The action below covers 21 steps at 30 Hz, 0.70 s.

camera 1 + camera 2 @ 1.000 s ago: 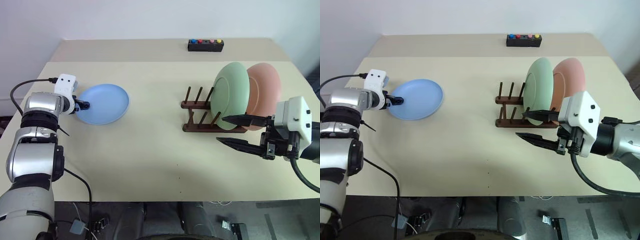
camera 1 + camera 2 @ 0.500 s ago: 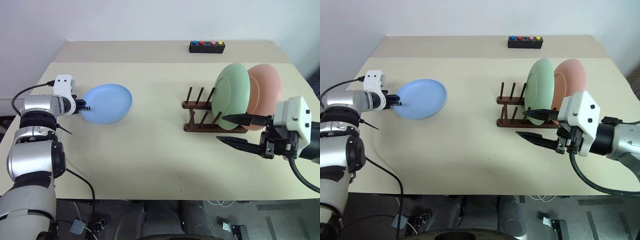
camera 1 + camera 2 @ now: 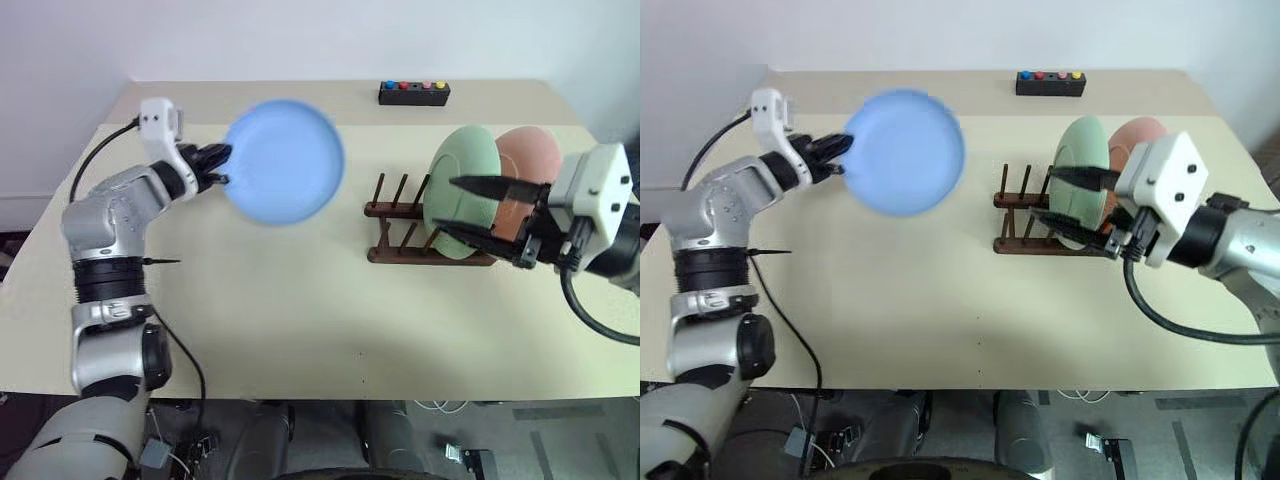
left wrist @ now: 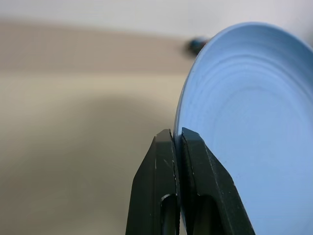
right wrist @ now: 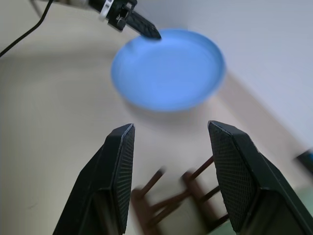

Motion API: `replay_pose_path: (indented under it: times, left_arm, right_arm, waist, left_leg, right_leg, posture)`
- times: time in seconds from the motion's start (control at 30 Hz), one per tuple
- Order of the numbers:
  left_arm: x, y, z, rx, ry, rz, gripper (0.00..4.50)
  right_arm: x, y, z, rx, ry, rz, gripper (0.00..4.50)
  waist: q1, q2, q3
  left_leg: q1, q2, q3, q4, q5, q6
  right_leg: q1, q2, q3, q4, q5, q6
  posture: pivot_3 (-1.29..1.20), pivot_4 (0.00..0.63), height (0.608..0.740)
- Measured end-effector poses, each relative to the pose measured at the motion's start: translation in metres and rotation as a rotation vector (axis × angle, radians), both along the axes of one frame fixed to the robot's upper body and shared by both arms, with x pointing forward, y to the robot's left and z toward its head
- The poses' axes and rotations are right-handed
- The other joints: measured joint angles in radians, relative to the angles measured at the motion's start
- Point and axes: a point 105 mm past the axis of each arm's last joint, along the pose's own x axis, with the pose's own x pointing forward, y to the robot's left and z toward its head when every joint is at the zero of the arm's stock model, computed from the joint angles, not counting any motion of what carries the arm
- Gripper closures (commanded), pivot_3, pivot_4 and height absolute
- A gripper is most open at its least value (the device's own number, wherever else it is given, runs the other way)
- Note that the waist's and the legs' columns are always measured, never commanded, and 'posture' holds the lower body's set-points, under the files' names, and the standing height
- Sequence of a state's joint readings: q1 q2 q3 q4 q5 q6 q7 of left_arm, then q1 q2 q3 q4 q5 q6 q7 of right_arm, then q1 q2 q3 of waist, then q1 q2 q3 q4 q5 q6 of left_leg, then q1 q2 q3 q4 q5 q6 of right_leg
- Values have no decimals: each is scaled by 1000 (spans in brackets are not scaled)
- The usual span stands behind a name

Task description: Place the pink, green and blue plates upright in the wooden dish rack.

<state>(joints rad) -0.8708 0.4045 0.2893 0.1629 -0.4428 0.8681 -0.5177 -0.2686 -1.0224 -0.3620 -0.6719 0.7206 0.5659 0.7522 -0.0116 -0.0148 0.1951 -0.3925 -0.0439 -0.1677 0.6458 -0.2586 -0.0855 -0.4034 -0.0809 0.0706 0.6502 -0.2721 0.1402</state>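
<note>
Left gripper [image 3: 222, 178] is pinched tight on the blue plate's [image 3: 285, 160] rim, lifted off the table [image 3: 300, 300]. Right gripper [image 3: 470, 212] looks empty, fingers apart near the rack [image 3: 400, 232].

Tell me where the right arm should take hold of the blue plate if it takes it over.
Probably the free rim of the blue plate, opposite the left gripper, coming from the wooden dish rack side. It hangs tilted in the air, its thin edge suiting open fingers.

A small black rectangular box with coloured buttons [image 3: 414, 93] sits at the upper centre-right, on the far part of the beige table top [image 3: 300, 310].
</note>
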Motion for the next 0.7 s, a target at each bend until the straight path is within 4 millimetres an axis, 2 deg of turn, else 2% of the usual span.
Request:
replay_pose_path:
  times: [0.2, 0.27, 0.33, 0.43, 0.7]
  left_arm:
    - [4, -32, 29, -50, -31, 37, 4479]
    - [5, -51, 39, -101, -36, 29, 4479]
    - [2, -70, 56, -110, -70, 8, 4479]
    - [-6, -87, 77, -124, -129, -18, 4479]
    - [-19, -113, 79, -94, -140, -67, 4479]
  right_arm:
    - [13, 4, -4, -184, -185, -39, 2084]
    - [19, 6, -6, -246, -244, -44, 2084]
    - [22, 12, -3, -283, -311, -34, 2084]
    - [27, 16, 1, -337, -414, -53, 2084]
    - [50, 20, -11, -488, -537, -105, 2084]
  waist:
    - [-5, 0, 0]
    - [-3, -1, 1]
    - [-2, -2, 1]
    - [-6, -1, 1]
    - [-3, -1, 1]
  left_leg:
    - [0, 0, 1, 0, 0, 0]
    - [0, 0, 1, 0, 0, 0]
    - [0, -1, 1, 0, 0, 0]
    - [0, -1, 1, 0, 0, 0]
    - [0, -1, 1, 0, 0, 0]
  right_leg:
    - [0, 0, 0, 0, 0, 0]
    - [0, 0, 0, -1, 0, 0]
    - [0, 0, 0, -1, 0, 0]
    - [0, 0, 1, -2, 0, 0]
    - [0, 0, 1, -2, 0, 0]
  posture:
    - [0, 150, 740]
    - [0, 150, 740]
    - [0, 150, 740]
    - [0, 150, 740]
    - [0, 150, 740]
